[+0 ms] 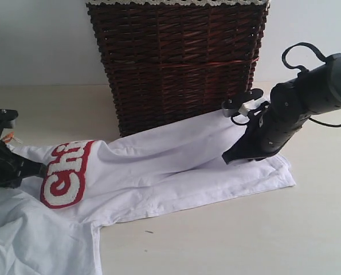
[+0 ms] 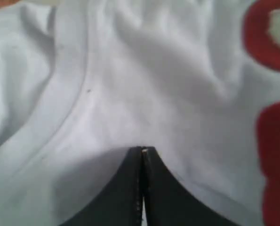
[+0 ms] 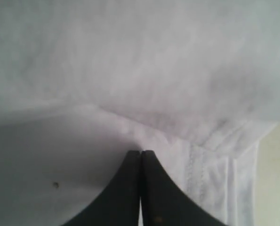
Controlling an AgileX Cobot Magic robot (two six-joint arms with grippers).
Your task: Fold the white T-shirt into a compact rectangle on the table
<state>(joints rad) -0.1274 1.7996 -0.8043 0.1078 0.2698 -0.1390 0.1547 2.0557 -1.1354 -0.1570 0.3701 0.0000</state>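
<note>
Tabletop (image 1: 227, 235): pale cream, matte, broad, running out of the exterior view on three sides. Plain whitish wall (image 1: 38, 40) behind it.

Wicker basket (image 1: 176, 63): dark brown, at the back centre. Its top is cut off by the frame, with only a strip of pale trim showing on the rim.

White T-shirt (image 1: 170, 166): spread on the tabletop in front of the basket. Its far edge lies against the basket's foot, and the part at lower left runs out of view, so I cannot tell its full outline. One hemmed end lies flat at the right.

Red-outlined lettering (image 1: 67, 172): sits on the shirt's left part and is only partly readable, since a fold swallows its upper end.

My left arm is cut off at the frame edge. Left gripper (image 1: 42, 169) (image 2: 142, 150): jaws pressed together, tip against the cloth just beside the lettering.

Right gripper (image 1: 232, 158) (image 3: 140, 153): jaws closed too, tip down on the shirt near its stitched hem (image 3: 215, 179).

Both wrist views are blurred, and I cannot make out whether either gripper pinches a fold.

Small dark speck (image 1: 149, 232) on the bare tabletop near the shirt's front edge
</note>
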